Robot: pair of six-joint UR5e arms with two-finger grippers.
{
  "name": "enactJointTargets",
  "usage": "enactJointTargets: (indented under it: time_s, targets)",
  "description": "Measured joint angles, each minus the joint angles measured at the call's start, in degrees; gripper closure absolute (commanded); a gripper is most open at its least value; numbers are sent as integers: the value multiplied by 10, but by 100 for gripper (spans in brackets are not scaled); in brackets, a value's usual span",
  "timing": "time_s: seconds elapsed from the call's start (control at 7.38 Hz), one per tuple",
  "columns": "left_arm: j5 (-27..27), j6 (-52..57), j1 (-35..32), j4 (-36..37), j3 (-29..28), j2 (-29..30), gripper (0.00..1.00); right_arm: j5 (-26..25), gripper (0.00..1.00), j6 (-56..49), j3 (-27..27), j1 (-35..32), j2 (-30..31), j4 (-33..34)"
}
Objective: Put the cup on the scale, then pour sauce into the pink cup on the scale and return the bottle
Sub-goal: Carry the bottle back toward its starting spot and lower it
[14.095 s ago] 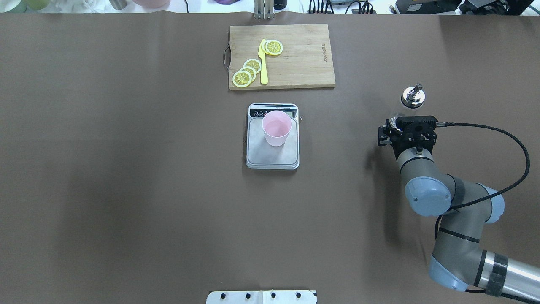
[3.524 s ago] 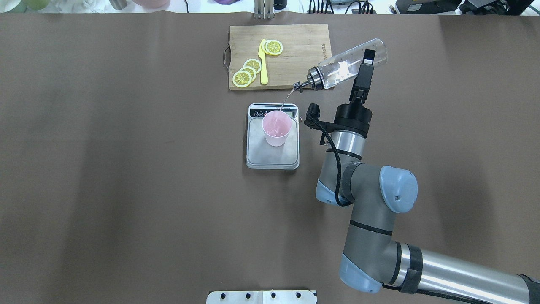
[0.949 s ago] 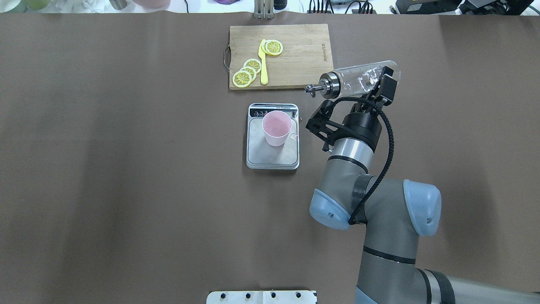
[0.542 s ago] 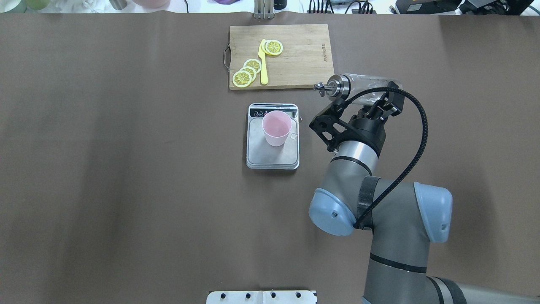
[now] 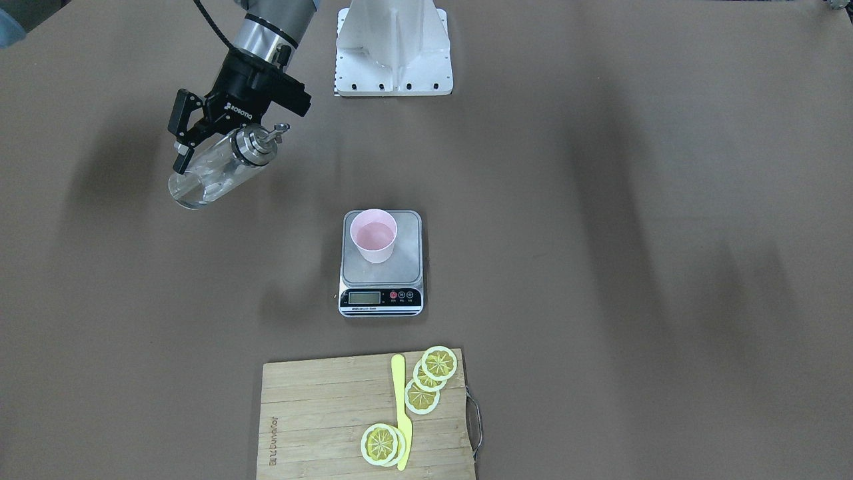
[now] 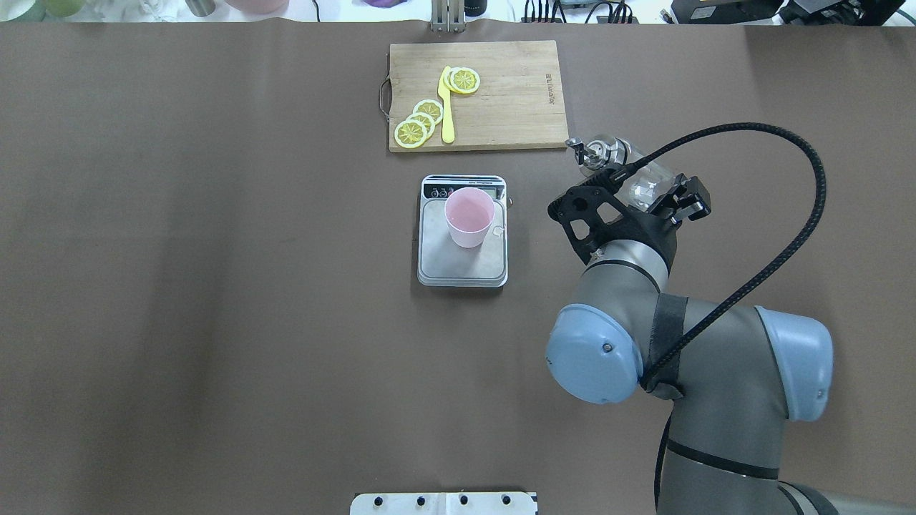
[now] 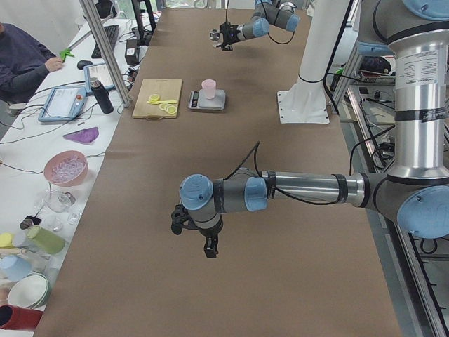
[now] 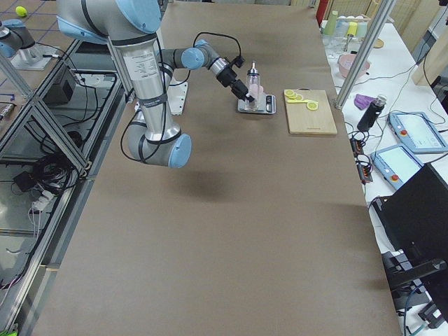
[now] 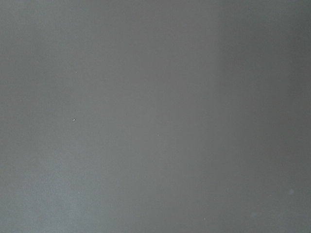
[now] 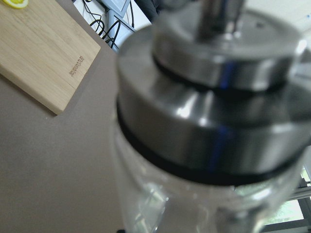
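right gripper [image 5: 205,155]: clamped on tilted clear glass cylindrical bottle with metal spout [image 5: 200,183] | left gripper [image 7: 209,250]: aperture unreadable | advise: upright it, lower gently, away from pale pink plastic cup [image 5: 374,247]

Shows bottle [image 10: 209,126] blurred, cropped at 3 and 6 o'clock. Cannot read scale [image 5: 406,247] display digits: far too small.

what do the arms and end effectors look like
Both the right arm and left arm are silver-grey tubes with pale blue joint caps. The right end effector is black with white Robotiq lettering, and a black ribbed cable runs from its wrist.
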State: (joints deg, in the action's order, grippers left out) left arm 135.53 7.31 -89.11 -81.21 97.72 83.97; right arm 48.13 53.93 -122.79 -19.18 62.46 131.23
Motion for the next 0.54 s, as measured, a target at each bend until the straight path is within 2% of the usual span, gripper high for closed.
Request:
enactJointTargets:
  time_s: [0.27,0.54]
  targets:
    - [-1,-1,0,0,5,1,2,65,100,-1,-22,-21,13,-33]
    - [0,-1,0,0,6,1,2,147,100,-15,-27,-59,58,-156]
